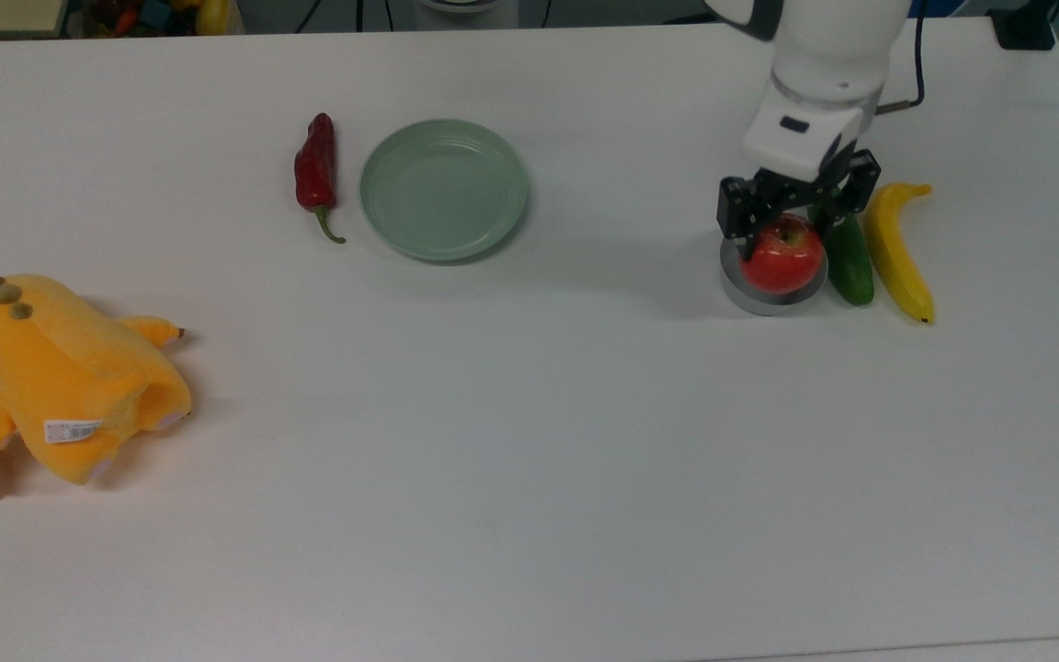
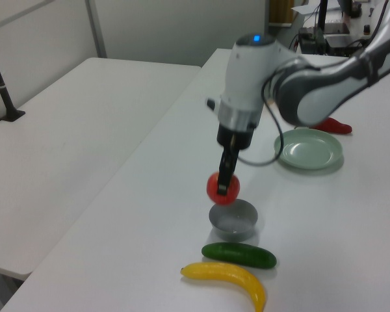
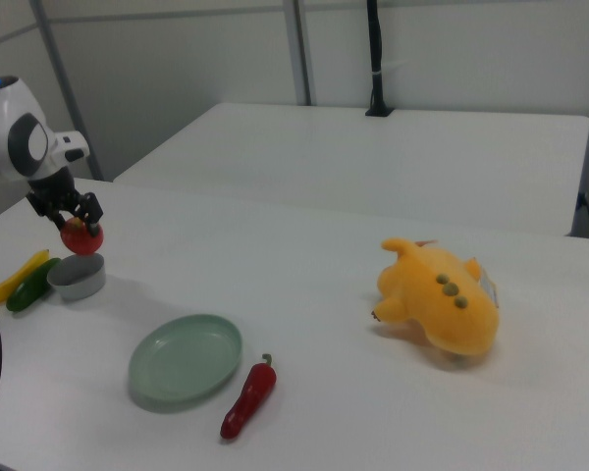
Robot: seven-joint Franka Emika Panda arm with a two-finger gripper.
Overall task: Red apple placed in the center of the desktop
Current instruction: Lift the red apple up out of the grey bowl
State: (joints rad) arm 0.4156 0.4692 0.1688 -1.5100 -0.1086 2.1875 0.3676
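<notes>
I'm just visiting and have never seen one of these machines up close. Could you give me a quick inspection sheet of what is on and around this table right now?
Surface: white desktop, bare in the middle.
Job's things: red apple held in the air just above a small grey bowl, not at the centre.
Clutter: green cucumber and yellow banana beside the bowl; pale green plate; red chili pepper; orange plush toy.
Grippers: pincer shut on the apple.
Cables: a dark cable hangs from the arm.
Surroundings: a second white table beside this one.
</notes>
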